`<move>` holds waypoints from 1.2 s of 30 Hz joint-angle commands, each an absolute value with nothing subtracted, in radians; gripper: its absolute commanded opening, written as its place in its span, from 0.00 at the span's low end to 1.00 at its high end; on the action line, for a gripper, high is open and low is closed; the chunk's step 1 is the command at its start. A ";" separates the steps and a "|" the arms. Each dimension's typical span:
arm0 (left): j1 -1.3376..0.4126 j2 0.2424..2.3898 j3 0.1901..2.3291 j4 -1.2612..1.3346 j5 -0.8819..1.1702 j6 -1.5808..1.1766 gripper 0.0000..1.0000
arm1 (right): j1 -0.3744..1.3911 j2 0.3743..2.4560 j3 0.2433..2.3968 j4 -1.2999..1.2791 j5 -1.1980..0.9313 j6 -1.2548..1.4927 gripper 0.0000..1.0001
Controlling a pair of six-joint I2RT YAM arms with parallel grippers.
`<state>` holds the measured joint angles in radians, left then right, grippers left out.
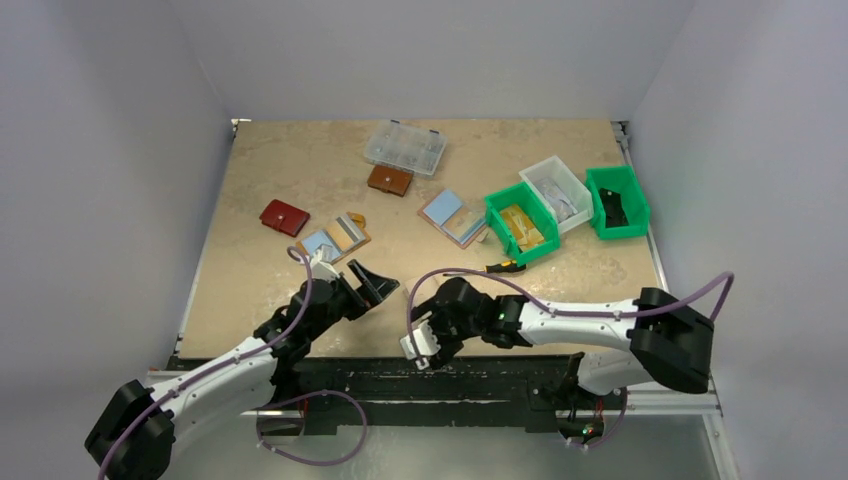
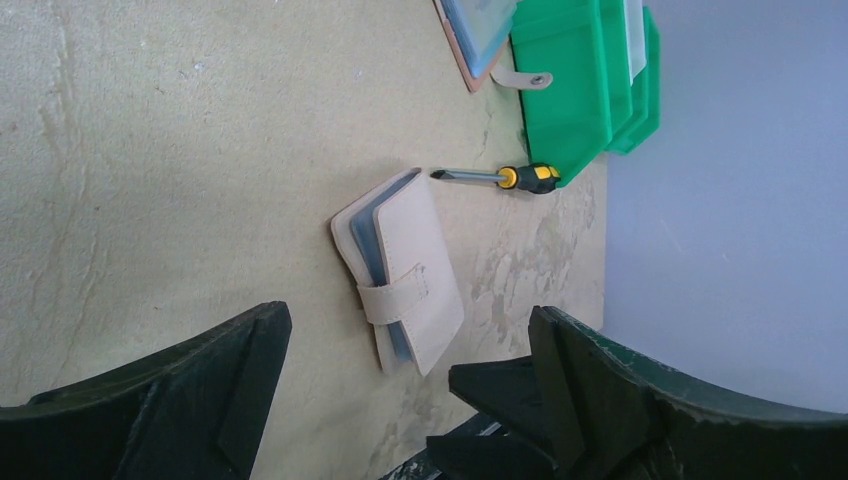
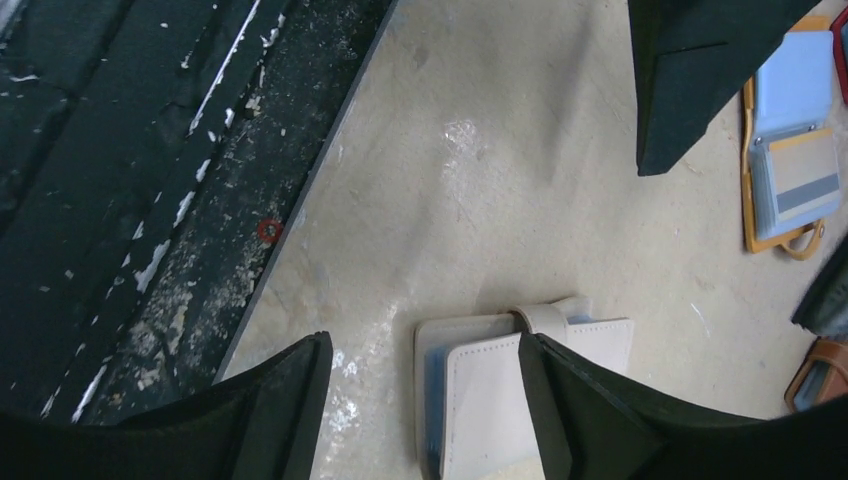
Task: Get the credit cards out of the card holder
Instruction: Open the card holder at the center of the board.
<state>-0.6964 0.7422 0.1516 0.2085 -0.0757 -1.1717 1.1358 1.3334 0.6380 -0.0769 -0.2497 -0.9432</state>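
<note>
The card holder point(image 2: 410, 268) is a small beige folding wallet. It lies closed on the table near the front edge, its snap tab fastened over pale blue sleeves. In the right wrist view the card holder point(image 3: 500, 395) lies right below my right gripper point(image 3: 422, 345). That gripper is open, with one finger over the holder's right part and the other over bare table. From above, the holder point(image 1: 416, 346) shows pale under my right gripper point(image 1: 432, 335). My left gripper point(image 1: 366, 283) is open and empty, just left of the holder point(image 2: 405, 330). No loose cards show.
A yellow-handled screwdriver point(image 1: 505, 267) lies behind my right arm. Further back are an open holder with cards point(image 1: 336, 238), a red wallet point(image 1: 284, 217), a brown wallet point(image 1: 389, 180), another open holder point(image 1: 455, 217), a clear organiser box point(image 1: 405, 147), two green bins point(image 1: 497, 213) and a white bin point(image 1: 557, 190).
</note>
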 commanded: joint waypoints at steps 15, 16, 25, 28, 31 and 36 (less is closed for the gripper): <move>-0.692 0.706 0.112 0.270 -0.070 -1.213 0.96 | 1.197 1.449 0.621 0.145 0.091 -0.881 0.53; -0.692 0.704 0.112 0.269 -0.068 -1.213 0.96 | 1.197 1.451 0.621 0.141 0.089 -0.881 0.52; -0.693 0.692 0.109 0.258 -0.066 -1.213 0.96 | 1.198 1.465 0.624 0.123 0.072 -0.878 0.55; -0.693 0.695 0.107 0.261 -0.064 -1.215 0.96 | 1.198 1.480 0.623 0.151 0.118 -0.870 0.55; -0.693 0.698 0.104 0.268 -0.063 -1.216 0.96 | 1.198 1.491 0.622 0.170 0.141 -0.868 0.54; -0.692 0.701 0.100 0.273 -0.058 -1.219 0.96 | 1.198 1.493 0.620 0.179 0.152 -0.868 0.41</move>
<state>-0.6960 0.7025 0.1158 0.2283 -0.0647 -1.1973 1.1931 1.4944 0.6277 0.1284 0.1184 -0.8818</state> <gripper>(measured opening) 0.965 0.468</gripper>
